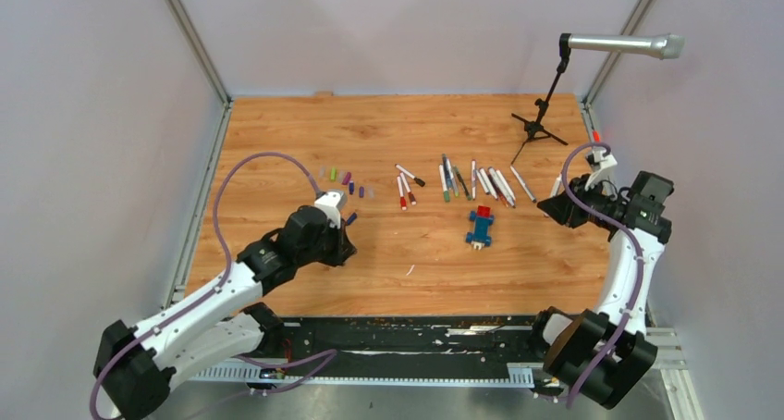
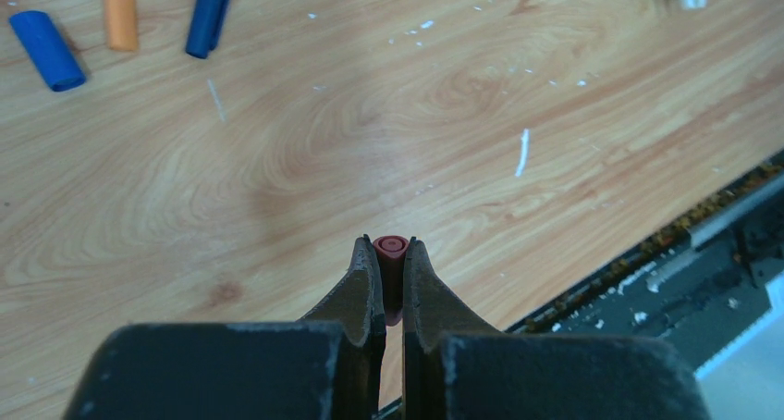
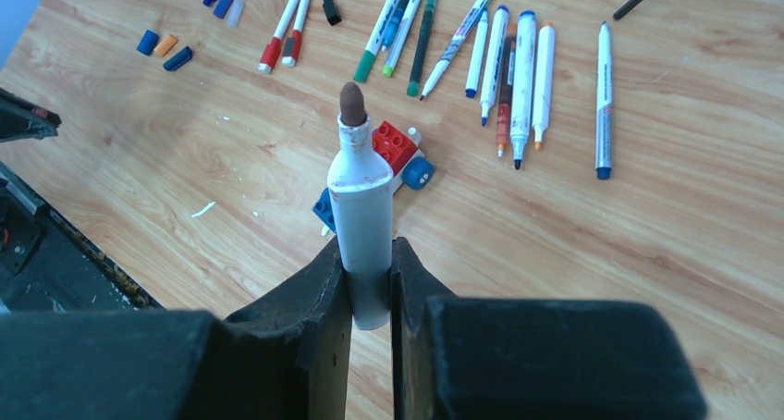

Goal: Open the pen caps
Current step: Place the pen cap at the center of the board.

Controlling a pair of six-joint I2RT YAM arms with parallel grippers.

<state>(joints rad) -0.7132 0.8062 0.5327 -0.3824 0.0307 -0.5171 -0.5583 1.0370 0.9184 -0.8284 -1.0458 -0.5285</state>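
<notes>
- Currently, the left gripper holds a red cap — its fingers pinch the cap from both sides, and the cap's round end points forward past the fingertips.
- The red cap hangs above the wooden table, close to the near edge and apart from everything lying on the surface.
- The right gripper clamps a white pen by the lower part of its barrel; the fingers press against the barrel on either side.
- The white pen projects forward from the fingers with its brown tip bare.
- The two grippers are well apart: the left one is over the left half of the table, the right one at the right edge.
- Loose caps lie in a short row left of centre, beyond the left gripper. The left wrist view shows a blue, an orange and a dark blue one near each other.
- Other pens lie in a loose row right of centre, most roughly parallel — several have coloured ends, but it is not clear whether each end is a cap or a tip.
- A block toy of blue and red bricks lies on the near side of the pens.
- A microphone stand stands near the far right corner.
</notes>
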